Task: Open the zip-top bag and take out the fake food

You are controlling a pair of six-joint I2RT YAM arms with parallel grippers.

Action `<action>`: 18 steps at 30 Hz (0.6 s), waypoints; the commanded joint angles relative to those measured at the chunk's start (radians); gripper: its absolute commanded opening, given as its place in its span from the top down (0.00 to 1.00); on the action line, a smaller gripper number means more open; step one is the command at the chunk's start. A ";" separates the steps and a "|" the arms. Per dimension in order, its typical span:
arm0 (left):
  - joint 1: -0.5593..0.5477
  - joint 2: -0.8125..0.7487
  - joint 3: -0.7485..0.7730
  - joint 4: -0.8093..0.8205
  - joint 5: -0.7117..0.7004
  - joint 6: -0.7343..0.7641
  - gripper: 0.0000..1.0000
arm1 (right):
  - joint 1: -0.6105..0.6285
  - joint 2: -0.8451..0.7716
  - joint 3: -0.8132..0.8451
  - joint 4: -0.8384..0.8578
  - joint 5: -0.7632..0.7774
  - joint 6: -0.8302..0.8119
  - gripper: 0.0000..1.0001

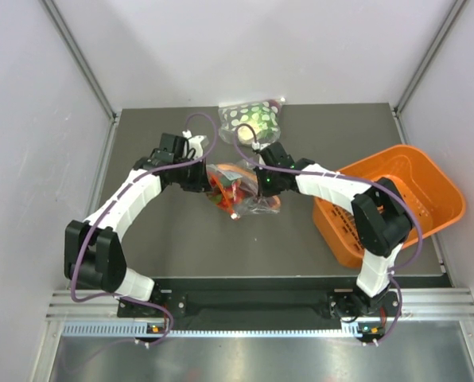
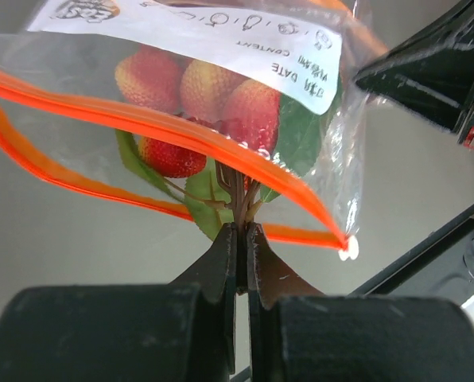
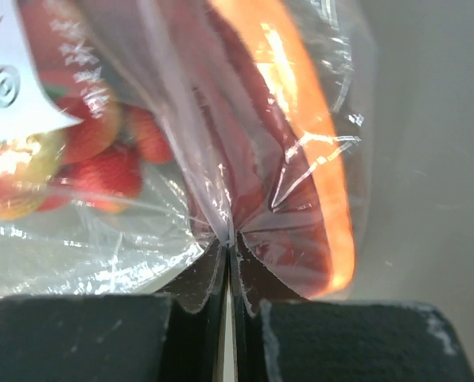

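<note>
left claw (image 2: 238,232) pinching fake food's stems, right claw (image 3: 229,248) pinching zip-top bag (image 1: 227,194), fake food (image 2: 221,91) inside

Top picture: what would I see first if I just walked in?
A clear bag of red toy berries is at the middle of the table, pinched by the right fingers, while the left fingers hold the berries' stems. To its right stands a bright orange basket; at the far edge lies a green-spotted bag.
</note>
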State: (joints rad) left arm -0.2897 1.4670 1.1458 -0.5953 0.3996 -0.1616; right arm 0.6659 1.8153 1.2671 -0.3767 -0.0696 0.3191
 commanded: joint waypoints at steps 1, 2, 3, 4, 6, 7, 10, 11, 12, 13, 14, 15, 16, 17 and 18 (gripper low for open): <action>0.011 -0.049 0.048 -0.034 0.013 0.011 1.00 | -0.015 -0.013 0.078 -0.067 0.114 0.015 1.00; 0.012 -0.066 0.049 -0.034 0.013 0.008 1.00 | -0.022 -0.008 0.086 -0.076 0.123 0.017 1.00; 0.014 -0.074 0.052 -0.034 0.012 0.005 1.00 | -0.028 -0.004 0.095 -0.082 0.126 0.018 1.00; 0.015 -0.080 0.054 -0.040 0.008 0.004 1.00 | -0.032 0.004 0.107 -0.094 0.129 0.018 1.00; 0.017 -0.096 0.060 -0.047 0.001 0.001 1.00 | -0.043 0.012 0.120 -0.102 0.142 0.026 1.00; 0.018 -0.097 0.063 -0.061 -0.001 0.000 1.00 | -0.045 0.016 0.124 -0.103 0.145 0.031 1.00; 0.018 -0.117 0.062 -0.078 0.007 0.000 1.00 | -0.060 0.019 0.133 -0.102 0.149 0.058 1.00; 0.020 -0.120 0.058 -0.083 0.011 0.000 1.00 | -0.064 0.021 0.136 -0.102 0.148 0.061 1.00; 0.018 -0.125 0.055 -0.087 0.016 0.002 1.00 | -0.072 0.025 0.143 -0.100 0.148 0.066 1.00; 0.018 -0.132 0.052 -0.096 0.021 0.002 1.00 | -0.074 0.027 0.146 -0.100 0.143 0.072 1.00; 0.018 -0.138 0.045 -0.101 0.022 0.005 1.00 | -0.077 0.030 0.150 -0.100 0.143 0.075 1.00; 0.018 -0.145 0.042 -0.106 0.024 0.007 1.00 | -0.083 0.035 0.158 -0.100 0.143 0.075 1.00; 0.018 -0.157 0.039 -0.110 0.030 0.008 1.00 | -0.083 0.038 0.163 -0.099 0.139 0.080 1.00; 0.018 -0.165 0.028 -0.115 0.033 0.011 1.00 | -0.086 0.041 0.169 -0.100 0.137 0.083 1.00; 0.020 -0.174 0.026 -0.119 0.036 0.011 1.00 | -0.092 0.048 0.178 -0.099 0.137 0.083 1.00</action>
State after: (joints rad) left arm -0.2771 1.3537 1.1648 -0.6971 0.4038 -0.1616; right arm 0.5930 1.8496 1.3781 -0.4858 0.0490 0.3786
